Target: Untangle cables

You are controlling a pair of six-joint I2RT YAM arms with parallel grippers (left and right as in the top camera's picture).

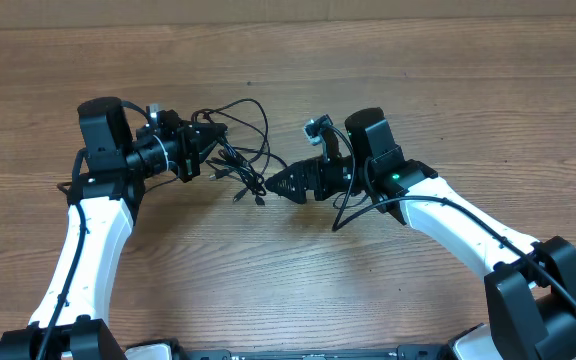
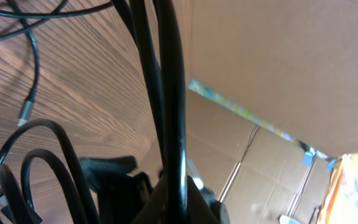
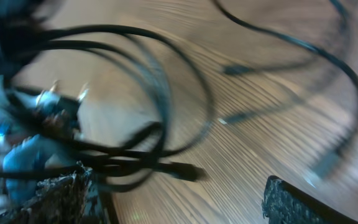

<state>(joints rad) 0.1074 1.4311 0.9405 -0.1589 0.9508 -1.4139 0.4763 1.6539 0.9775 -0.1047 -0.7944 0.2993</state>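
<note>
1. The cables hang in the air as one knotted clump between the two arms, a little left of centre. Loops fan out on the far side, and a few plug ends trail toward the near side.
2. The left gripper is pushed into the left edge of the clump. In its wrist view thick strands run up past the lens and seem to gather at the bottom centre, so it probably has hold of them. The gripper is shut. A loose plug rests on the wood to the left.
3. The right gripper points at the right edge of the clump. Its wrist view shows its fingers spread wide with nothing clamped. Blurred loops cross just ahead of it.
4. Progress looks early. No strand lies apart from the rest, and the loops are still crossed over one another.
5. Nearly everything seems left to do: grip one strand, draw it out of the knot, and repeat for the others.
</note>
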